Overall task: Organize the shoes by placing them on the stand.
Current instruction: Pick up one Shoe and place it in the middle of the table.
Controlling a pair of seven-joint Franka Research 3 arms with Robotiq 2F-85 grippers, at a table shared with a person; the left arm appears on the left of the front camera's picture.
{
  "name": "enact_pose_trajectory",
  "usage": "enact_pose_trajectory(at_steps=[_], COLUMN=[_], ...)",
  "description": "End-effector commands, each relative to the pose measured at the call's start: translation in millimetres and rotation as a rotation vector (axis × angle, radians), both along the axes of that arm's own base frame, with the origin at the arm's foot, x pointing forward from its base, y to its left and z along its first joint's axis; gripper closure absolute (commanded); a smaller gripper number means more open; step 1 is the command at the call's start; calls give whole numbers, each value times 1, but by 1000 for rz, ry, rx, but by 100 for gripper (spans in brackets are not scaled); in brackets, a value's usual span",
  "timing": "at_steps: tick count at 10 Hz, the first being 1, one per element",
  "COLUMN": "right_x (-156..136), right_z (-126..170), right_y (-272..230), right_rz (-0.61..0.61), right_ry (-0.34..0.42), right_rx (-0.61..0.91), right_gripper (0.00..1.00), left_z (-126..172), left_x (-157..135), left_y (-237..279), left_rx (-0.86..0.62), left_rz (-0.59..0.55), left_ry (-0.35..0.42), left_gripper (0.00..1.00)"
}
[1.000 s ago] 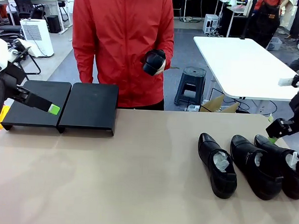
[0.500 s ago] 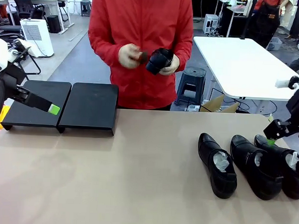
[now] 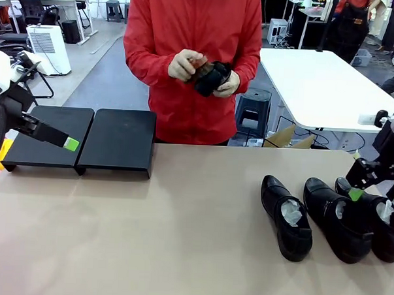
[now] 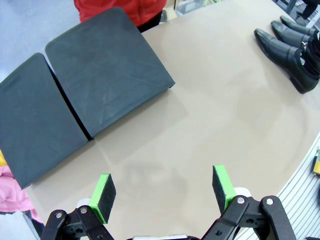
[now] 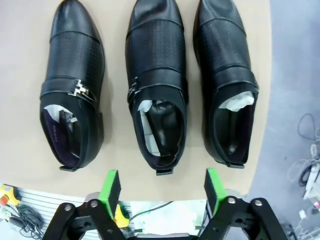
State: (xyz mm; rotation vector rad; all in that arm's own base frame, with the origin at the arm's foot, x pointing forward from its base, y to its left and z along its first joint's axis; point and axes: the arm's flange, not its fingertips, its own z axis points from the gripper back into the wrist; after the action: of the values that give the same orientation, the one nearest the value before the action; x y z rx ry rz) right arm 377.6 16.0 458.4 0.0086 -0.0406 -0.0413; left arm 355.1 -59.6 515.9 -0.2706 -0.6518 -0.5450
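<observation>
Three glossy black shoes lie side by side at the table's right: left shoe [image 3: 287, 220], middle shoe [image 3: 337, 222] [image 5: 156, 90] and right shoe [image 3: 380, 224]. White paper shows inside them. My right gripper [image 3: 375, 192] [image 5: 162, 186] hovers open just above them, its pads in line with the middle shoe's heel and nothing between them. Across the table, a person in red holds another black shoe [image 3: 212, 77] and rubs it with a small brown brush [image 3: 200, 68]. The black two-panel stand [image 3: 117, 141] [image 4: 105, 85] sits at the far left. My left gripper [image 3: 69, 143] [image 4: 162, 192] hangs open over the bare table in front of it.
The table's right edge runs close beside the right shoe, with grey floor [image 5: 295, 100] beyond it. Behind the person stand a white table [image 3: 317, 81], a dark stool [image 3: 254, 101] and a cardboard box [image 3: 282, 135].
My right gripper has dropped lower and nearer the shoes. The person has shifted right and brought the second hand with the brush onto the held shoe. The left arm has not moved.
</observation>
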Motion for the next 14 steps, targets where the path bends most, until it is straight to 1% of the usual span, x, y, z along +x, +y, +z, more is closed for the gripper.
enact_pose_trajectory(at_steps=[1, 2, 3, 4, 5, 9, 11, 14], right_x=[10, 12, 15, 20, 24, 38, 45, 55], right_z=[-5, -11, -18, -28, -36, -58, -69, -88], right_y=[2, 1, -2, -7, -18, -40, -43, -40], right_rz=[26, 21, 14, 8, 14, -20, -33, -34], right_ry=[7, 32, 4, -60, -86, -66, -37, 6], right_rx=[28, 8, 33, 42, 67, 66, 70, 33], right_gripper=[55, 55, 55, 55, 55, 55, 55, 55], left_z=[0, 0, 0, 0, 0, 0, 0, 0], left_x=[1, 1, 1, 1, 1, 1, 1, 1], left_y=[1, 1, 1, 1, 1, 1, 1, 1], left_rx=[-7, -7, -7, -7, -7, -7, -7, -7], left_rz=[-3, -3, -3, -3, -3, -3, -3, -3], left_ry=[2, 2, 2, 2, 2, 2, 2, 2], left_gripper=[0, 0, 0, 0, 0, 0, 0, 0])
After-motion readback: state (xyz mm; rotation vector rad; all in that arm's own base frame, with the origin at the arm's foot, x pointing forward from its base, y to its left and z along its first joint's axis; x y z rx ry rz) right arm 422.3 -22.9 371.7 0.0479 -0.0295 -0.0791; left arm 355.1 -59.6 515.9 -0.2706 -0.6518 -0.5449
